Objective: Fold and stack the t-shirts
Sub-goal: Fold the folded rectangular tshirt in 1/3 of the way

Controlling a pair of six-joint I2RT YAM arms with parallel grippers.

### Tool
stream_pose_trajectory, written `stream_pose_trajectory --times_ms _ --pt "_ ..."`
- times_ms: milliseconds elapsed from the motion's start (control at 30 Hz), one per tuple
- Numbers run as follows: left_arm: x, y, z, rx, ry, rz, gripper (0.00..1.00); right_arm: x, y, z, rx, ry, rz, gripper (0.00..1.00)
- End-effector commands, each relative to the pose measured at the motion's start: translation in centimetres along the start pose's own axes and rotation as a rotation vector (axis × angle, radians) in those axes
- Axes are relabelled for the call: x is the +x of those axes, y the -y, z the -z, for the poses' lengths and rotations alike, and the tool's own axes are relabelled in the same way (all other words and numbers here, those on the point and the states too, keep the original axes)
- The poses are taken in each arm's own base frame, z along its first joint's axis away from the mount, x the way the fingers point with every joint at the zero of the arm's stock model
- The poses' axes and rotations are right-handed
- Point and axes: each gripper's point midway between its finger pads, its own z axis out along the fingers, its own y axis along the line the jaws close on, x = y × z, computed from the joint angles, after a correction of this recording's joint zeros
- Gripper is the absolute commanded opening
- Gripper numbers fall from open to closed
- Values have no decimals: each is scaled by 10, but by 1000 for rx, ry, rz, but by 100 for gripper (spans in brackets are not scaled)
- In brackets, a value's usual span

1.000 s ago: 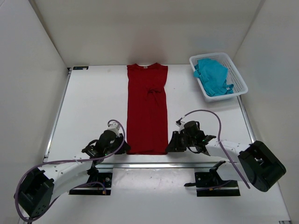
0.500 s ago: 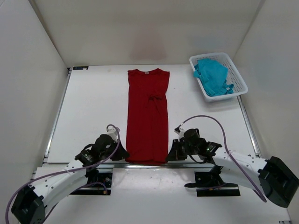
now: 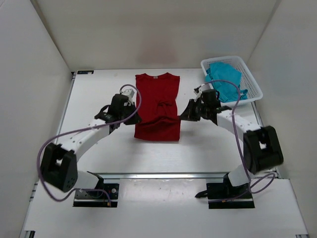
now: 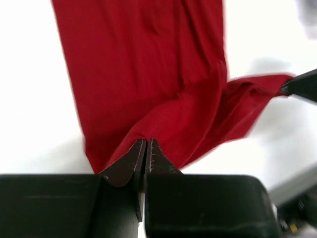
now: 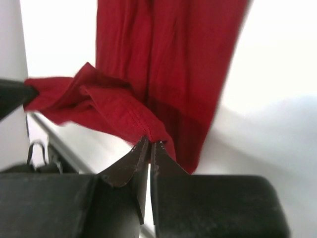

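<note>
I see, at left, the left end effector [image 3: 131,117] with its fingers pressed together, pinching one hem corner of the dark red t-shirt [image 3: 157,99]. The shirt lies lengthwise at the middle of the white counter [image 3: 99,148], its collar toward the far edge and its near part doubled up between the two arms. To its right, the right end effector [image 3: 188,115] is likewise clamped tight on the opposite hem corner, the cloth sagging between the two grips. Farthest right, a teal-blue t-shirt [image 3: 225,82] sits crumpled inside a white mesh basket [image 3: 255,91] at the counter's far right corner.
</note>
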Motion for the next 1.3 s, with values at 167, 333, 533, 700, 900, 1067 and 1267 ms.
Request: stream_pose_trajectory --times_ms 167,333,533,700,900,1067,1267 --pt "-58 -38 -61 -155 24 -22 0 -96 23 -39 2 67 56 0" --pt "-64 -58 -91 -178 6 38 2 -108 38 -66 20 25 55 0" --pt "-74 -68 -110 -143 67 120 3 -116 54 -84 3 17 31 0" --pt "-86 -56 -118 -68 113 147 25 -120 58 -87 -1 33 12 9" --pt "-113 -42 -86 -4 218 190 40 -136 37 -60 42 111 54 29" --pt "-76 -38 -67 -43 237 182 39 -90 22 -50 84 133 88 36" --pt "-1 -33 -71 -25 160 189 39 -21 12 -73 94 28 175 4"
